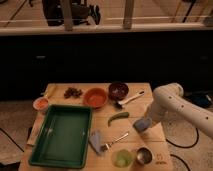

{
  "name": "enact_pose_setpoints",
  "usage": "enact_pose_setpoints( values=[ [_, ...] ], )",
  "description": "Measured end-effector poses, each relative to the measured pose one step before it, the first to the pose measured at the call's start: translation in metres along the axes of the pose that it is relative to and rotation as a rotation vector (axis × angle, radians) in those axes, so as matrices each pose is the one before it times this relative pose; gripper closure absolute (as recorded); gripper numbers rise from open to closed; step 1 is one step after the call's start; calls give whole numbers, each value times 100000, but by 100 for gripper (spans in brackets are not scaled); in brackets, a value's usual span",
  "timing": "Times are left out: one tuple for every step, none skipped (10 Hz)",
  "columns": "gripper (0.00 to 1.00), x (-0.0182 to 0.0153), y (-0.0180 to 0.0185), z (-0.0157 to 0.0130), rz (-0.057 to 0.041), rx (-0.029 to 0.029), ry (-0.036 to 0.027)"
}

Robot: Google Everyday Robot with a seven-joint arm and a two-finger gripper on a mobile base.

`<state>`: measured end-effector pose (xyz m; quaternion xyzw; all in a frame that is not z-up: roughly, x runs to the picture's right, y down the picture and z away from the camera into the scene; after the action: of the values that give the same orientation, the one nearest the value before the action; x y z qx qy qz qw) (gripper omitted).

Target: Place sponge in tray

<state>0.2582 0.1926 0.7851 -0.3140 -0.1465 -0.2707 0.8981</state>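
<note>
Camera view shows us the gripper (145, 121) at the sponge (140, 126), right of centre, though we cannot tell if it grips, so a loose hold could drop it short of the tray (60, 137) at lower left.

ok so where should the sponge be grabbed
Grip the sponge across its narrower width, coming down from above: it looks like a thick, soft block with side faces tall enough to pinch. The gripper is right at it, near the table's right edge.
</note>
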Motion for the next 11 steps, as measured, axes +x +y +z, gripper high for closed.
enact_pose_setpoints(
  values=[
    [84, -72, 95, 54, -22, -107, -50],
    [77, -94, -67, 102, -151, 86, 98],
    [68, -5, -157, 66, -114, 294, 201],
    [60, -48, -143, 4, 254, -9, 59],
    [51, -57, -207, -76, -93, 125, 341],
    [49, -10, -131, -322, 80, 330, 191],
    [49, -13, 37, -180, 80, 39, 112],
    [49, -54, 8, -64, -146, -74, 61],
    [49, 29, 16, -79, -76, 29, 125],
    [49, 59, -9, -27, -38, 41, 149],
    [49, -51, -60, 16, -45, -5, 26]
  ],
)
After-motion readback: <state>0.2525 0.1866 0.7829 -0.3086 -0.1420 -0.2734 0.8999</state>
